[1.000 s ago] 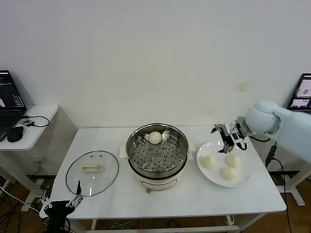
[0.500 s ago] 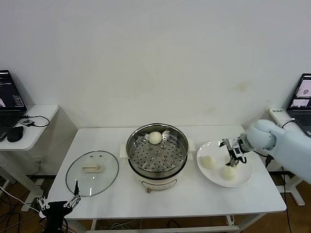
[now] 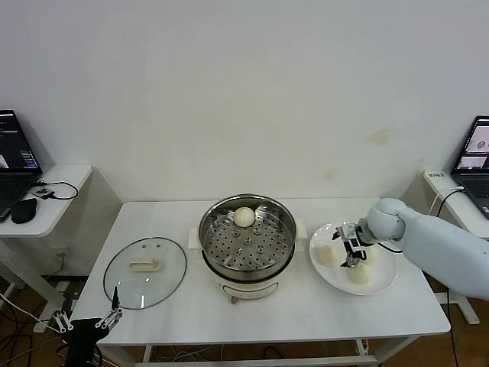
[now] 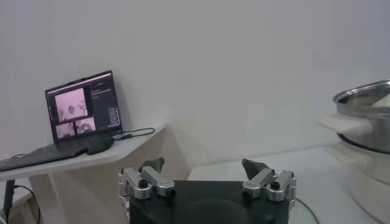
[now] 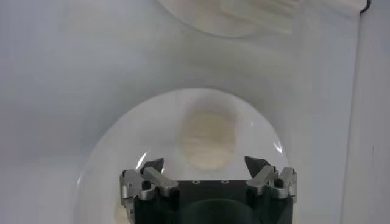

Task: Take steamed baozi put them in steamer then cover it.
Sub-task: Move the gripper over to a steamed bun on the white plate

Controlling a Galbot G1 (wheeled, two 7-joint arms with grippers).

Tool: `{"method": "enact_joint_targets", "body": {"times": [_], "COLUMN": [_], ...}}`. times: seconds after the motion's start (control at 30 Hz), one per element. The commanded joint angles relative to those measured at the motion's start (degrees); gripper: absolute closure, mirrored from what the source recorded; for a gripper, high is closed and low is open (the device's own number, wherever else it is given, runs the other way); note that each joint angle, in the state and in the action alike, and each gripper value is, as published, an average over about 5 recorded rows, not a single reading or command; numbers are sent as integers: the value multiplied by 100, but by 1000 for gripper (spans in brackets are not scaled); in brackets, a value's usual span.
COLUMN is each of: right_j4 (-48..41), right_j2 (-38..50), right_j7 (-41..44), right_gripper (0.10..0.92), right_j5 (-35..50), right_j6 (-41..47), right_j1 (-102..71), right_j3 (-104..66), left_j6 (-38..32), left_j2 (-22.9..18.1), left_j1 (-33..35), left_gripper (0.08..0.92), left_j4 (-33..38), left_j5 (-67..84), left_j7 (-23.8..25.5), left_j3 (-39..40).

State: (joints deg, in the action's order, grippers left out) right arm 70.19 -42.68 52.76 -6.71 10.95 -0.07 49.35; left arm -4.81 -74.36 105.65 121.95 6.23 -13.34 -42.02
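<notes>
The steamer [image 3: 246, 243] stands at the table's middle with one baozi [image 3: 244, 217] at the back of its perforated tray. Three more baozi lie on a white plate [image 3: 384, 277] to its right, among them one at the plate's left [image 3: 328, 255] and one at the front [image 3: 359, 273]. My right gripper [image 3: 351, 249] hangs open low over the plate between them. In the right wrist view a baozi [image 5: 208, 140] lies just ahead of the open right gripper [image 5: 205, 163]. The glass cover [image 3: 145, 262] rests flat on the table at the left. My left gripper [image 3: 85, 321] waits open raised near the table's front left corner.
A side desk at the left holds a laptop [image 4: 82, 109] and a mouse [image 3: 24, 210]. Another laptop [image 3: 475, 157] sits at the far right. The steamer's rim [image 4: 365, 100] shows off to one side in the left wrist view.
My right gripper has come from the plate's back right edge down and leftward to between the buns. The left gripper has shifted a little.
</notes>
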Motion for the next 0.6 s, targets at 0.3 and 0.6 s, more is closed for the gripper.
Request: {"method": "enact_joint_targets", "body": {"times": [0.3,0.6], "right_j4": [-665,-710], "right_j2": [-486,-490], "right_j7": [6,49], "right_gripper": [231,319], "right_j5": [-221,-246], "right_j6": [-46,-39], "right_j1": [-212,-211], "right_j3": [-158,-214], "left_j6": [-12,-14], "left_j2": [-22,-32], "left_j1": [5,17], "left_gripper": [177,177], "left_j4": [0,21], "left_j5": [2,1], "left_j7": [-5,-8], "left_j3": [-8,-16]}}
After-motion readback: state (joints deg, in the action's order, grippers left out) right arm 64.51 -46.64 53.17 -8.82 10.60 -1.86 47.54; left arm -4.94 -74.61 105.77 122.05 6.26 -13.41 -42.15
